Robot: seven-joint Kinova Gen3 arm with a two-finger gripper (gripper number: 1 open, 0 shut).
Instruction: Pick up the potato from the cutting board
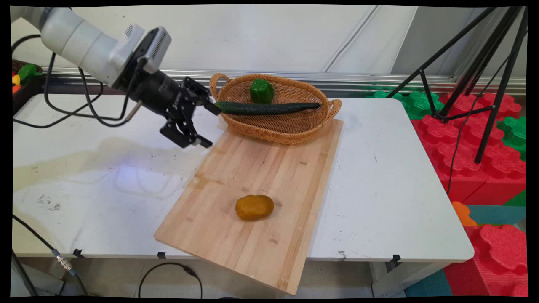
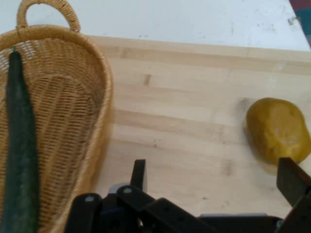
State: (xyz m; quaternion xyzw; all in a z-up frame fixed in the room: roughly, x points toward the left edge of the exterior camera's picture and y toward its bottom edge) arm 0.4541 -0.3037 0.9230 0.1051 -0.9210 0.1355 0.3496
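Gripper (image 1: 211, 127) is held wide open with nothing gripped, hung just off the left end of the basket (image 1: 269, 130), above the far-left corner of the board (image 1: 261, 168). The cucumber (image 1: 269, 108) is laid across the basket with its long axis left-right along the basket's length. Its right end is rested by the right handle and its left end is poked out past the left rim towards the gripper. In the main view the upper finger is overlapped with that left tip; contact cannot be told. In the hand view the cucumber (image 2: 19, 145) is seen well off to one side of the open fingers, not between them, so it is not straddled. Only bare board and part of the potato are framed by the jaws there. A green pepper (image 1: 261, 91) is sat in the basket behind the cucumber. A potato (image 1: 254, 207) is left alone on the near part of the board, well apart from the gripper. Board and basket are carried on the table (image 1: 379, 176).
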